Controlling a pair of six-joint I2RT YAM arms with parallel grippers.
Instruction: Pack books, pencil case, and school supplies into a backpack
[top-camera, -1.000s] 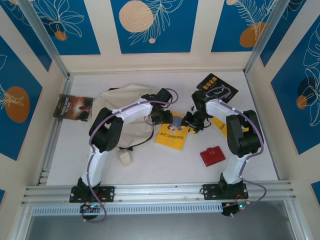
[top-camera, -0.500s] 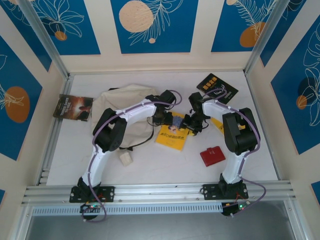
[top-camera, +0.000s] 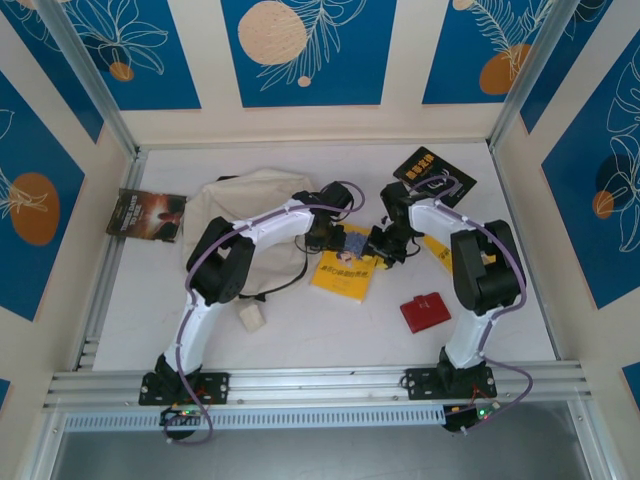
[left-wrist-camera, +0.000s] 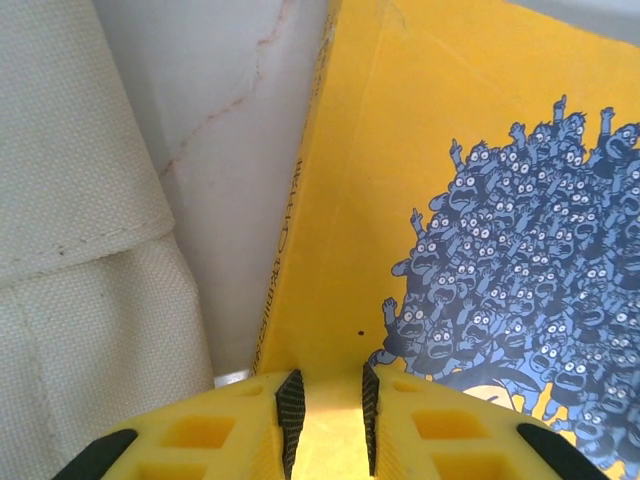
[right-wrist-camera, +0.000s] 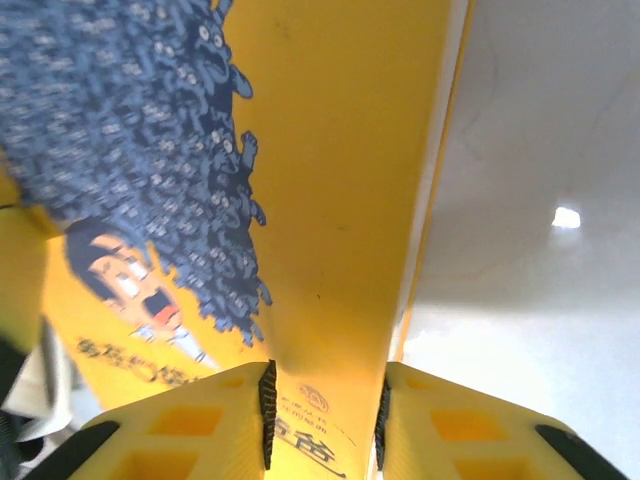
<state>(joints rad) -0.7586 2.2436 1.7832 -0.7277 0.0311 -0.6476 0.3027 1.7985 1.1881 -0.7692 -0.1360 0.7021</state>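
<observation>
I read bright, even overhead light in the top view, with soft, short shadows. Right wrist: one small glare spot on the white table; the yellow book print blurs at upper left. Left wrist crisp.

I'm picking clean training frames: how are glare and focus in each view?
Top external: even light, no glare. Right wrist: bright glare spot on the white table; the yellow book with blue cartoon cover is blurred at upper left. Left wrist: evenly lit, that book's print and the cream fabric backpack both crisp.
</observation>
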